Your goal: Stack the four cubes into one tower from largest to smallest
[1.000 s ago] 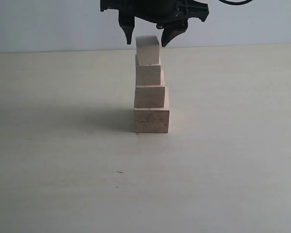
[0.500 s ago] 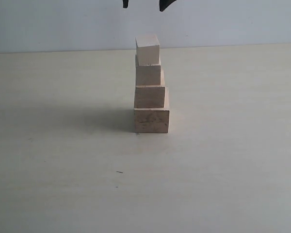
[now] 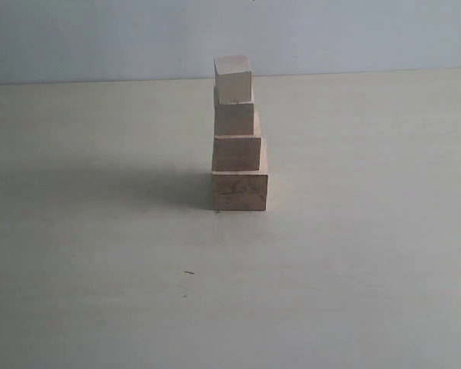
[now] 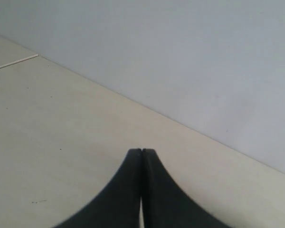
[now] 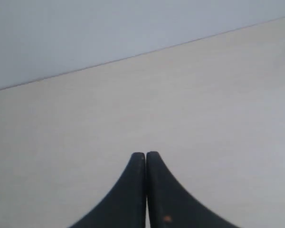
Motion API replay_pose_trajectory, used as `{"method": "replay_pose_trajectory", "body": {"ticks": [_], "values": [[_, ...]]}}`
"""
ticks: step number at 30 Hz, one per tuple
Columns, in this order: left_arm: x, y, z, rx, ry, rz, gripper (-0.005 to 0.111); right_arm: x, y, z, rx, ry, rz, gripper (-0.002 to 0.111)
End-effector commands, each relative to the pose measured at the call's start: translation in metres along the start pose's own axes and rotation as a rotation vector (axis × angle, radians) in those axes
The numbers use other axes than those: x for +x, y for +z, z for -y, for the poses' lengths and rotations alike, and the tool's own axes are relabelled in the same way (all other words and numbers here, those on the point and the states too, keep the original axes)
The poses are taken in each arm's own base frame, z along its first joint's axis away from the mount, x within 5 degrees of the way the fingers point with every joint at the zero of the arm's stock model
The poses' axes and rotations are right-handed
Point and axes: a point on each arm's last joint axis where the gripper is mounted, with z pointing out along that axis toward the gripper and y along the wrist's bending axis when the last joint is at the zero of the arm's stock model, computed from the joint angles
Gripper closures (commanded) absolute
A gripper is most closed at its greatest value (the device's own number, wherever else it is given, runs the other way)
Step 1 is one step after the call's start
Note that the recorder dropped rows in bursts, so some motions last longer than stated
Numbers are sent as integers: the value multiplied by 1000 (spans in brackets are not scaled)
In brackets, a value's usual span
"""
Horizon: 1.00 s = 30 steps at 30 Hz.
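Standing free: tower point(image 3: 239, 134) of four cubes, both grippers clenched

Seen from the exterior view, the tower stands upright near the middle of the pale table point(image 3: 353, 231), with a plain grey-white wall point(image 3: 369, 34) behind it. The largest cube point(image 3: 240, 191) sits on the table and has faint darker marks on its front. The second cube point(image 3: 237, 153) rests on it, the third cube point(image 3: 234, 118) rests on that, and the smallest cube point(image 3: 233, 78) sits on top. Each cube touches the one below. Their left sides line up nearly flush, so the steps show on the right side of the column. A soft shadow point(image 3: 100, 188) lies on the table to the tower's left. A small dark speck point(image 3: 189, 272) marks the table nearer the camera.

The grippers show only in their own wrist views. The left gripper point(image 4: 141, 151) is clenched: its two black jaws meet tip to tip with only a hairline seam between them, and they grasp nothing. Table and wall lie beyond it. The right gripper point(image 5: 146, 154) is clenched the same way, with its jaws pressed together and nothing between them. It too hangs over the table with the wall beyond. A tiny orange fleck point(image 5: 167, 218) sits on one of its jaws.
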Motion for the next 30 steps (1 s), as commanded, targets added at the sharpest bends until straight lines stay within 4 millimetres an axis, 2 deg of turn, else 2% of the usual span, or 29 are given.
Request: {"method": "replay_pose_trajectory", "body": {"ticks": [1,4,6,8,9,10,12,14,16,21,27,30], "values": [[0,0,1,8,10,-2,107,1,-68,18,49,-83,289,108],[0,0,1,8,10,-2,107,7,-116,30,73,-100,596,108],[0,0,1,8,10,-2,107,20,-131,43,142,-118,706,108],[0,0,1,8,10,-2,107,38,-131,54,190,-111,728,108],[0,0,1,8,10,-2,107,51,-124,62,217,-100,727,108],[0,0,1,8,10,-2,107,75,-111,71,199,-37,701,108],[0,0,1,8,10,-2,107,109,-99,71,112,22,665,108],[0,0,1,8,10,-2,107,143,-100,68,-1,67,650,108],[0,0,1,8,10,-2,107,174,-100,63,-87,20,649,108],[0,0,1,8,10,-2,107,227,-130,63,-155,-139,701,108],[0,0,1,8,10,-2,107,273,-162,80,-129,-123,628,108],[0,0,1,8,10,-2,107,292,-179,88,-127,-117,663,108]]}}
